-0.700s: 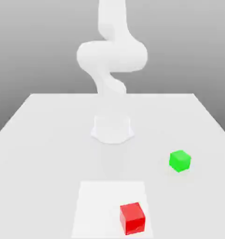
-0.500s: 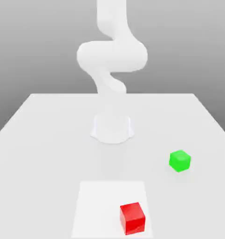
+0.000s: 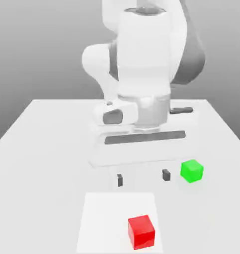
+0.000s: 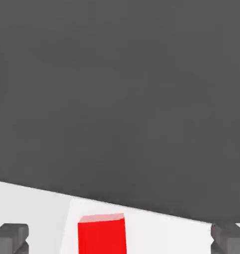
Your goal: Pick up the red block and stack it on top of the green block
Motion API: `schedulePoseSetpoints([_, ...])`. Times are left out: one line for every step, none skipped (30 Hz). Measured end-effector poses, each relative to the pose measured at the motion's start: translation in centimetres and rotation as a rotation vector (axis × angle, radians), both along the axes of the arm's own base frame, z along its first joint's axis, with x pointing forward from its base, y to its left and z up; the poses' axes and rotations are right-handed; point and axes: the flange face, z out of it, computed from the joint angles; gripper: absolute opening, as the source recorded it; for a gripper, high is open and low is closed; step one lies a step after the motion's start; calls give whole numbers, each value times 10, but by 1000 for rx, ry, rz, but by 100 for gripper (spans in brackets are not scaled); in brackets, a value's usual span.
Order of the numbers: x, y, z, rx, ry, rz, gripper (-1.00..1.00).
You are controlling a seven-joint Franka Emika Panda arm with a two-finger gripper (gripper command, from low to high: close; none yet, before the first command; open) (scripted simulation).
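While nothing's been grabbed yet, we're clearly at the approach step. Nearest the exterior camera sits the small glossy bright red cube, resting on a paler square patch of tabletop, toward that patch's 4 o'clock corner. Just past it, at about the cube's 12 o'clock, our two-finger gripper hangs with its dark fingertips spread wide apart and nothing between them. In the hand view the red cube shows up between the two pads, so we're roughly lined up but not yet down around it.

Further back, at roughly 1 o'clock from the red cube, sits the small glossy bright green cube, well apart from it and just beside one fingertip in the exterior view.

Next we'd guess: come toward the red cube, drop, close, lift, then carry it over to the green one. The flat white table has plenty of open room all around, though the red cube sits near the front edge, so we'd watch for nudging it off.
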Motion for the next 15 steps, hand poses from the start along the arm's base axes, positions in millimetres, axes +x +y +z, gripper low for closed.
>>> schedulePoseSetpoints([-4,1,-19,-4,29,9,0])
schedulePoseSetpoints([-9,2,-38,-8,58,18,0])
schedulePoseSetpoints([-13,2,-55,-11,80,24,0])
schedulePoseSetpoints([-14,3,-69,-12,91,28,0])
schedulePoseSetpoints([-15,3,-83,-13,96,30,0])
schedulePoseSetpoints([-15,3,-96,-13,99,30,0])
schedulePoseSetpoints([-16,3,-109,-14,100,31,0])
schedulePoseSetpoints([-16,3,-122,-14,101,31,0])
schedulePoseSetpoints([-17,3,-128,-14,101,31,-100])
schedulePoseSetpoints([-17,3,-128,-14,101,31,-100])
schedulePoseSetpoints([-17,3,-128,-14,101,31,-100])
schedulePoseSetpoints([-17,3,-128,-14,101,31,-100])
schedulePoseSetpoints([-17,3,-128,-14,101,31,-100])
schedulePoseSetpoints([-17,3,-128,-14,101,31,-100])
schedulePoseSetpoints([-17,3,-132,-14,101,31,-100])
